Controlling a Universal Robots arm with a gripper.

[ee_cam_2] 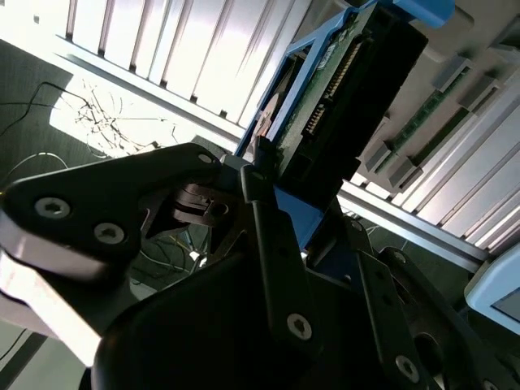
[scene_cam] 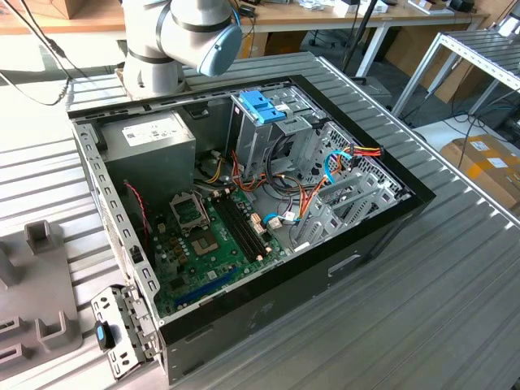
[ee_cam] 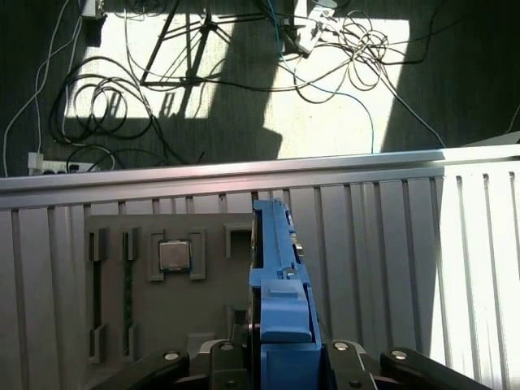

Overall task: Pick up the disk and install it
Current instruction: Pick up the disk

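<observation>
The disk [ee_cam: 272, 240], in the end effector [ee_cam: 280, 357], hangs over the table [ee_cam: 382, 260] beside a tray [ee_cam: 203, 313].

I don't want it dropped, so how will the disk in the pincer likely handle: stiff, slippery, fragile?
Probably stiff: the disk stands straight out of the pincer without sagging. Likely fragile at its exposed connector edge, seen in the second wrist view. Its blue plastic rails look smooth, so it might slip if bumped.

Arm [scene_cam: 183, 32] cut off by the exterior view's upper edge, gripped end of disk [ee_cam_2: 349, 106] hidden behind pincer [ee_cam_2: 296, 215]
</observation>
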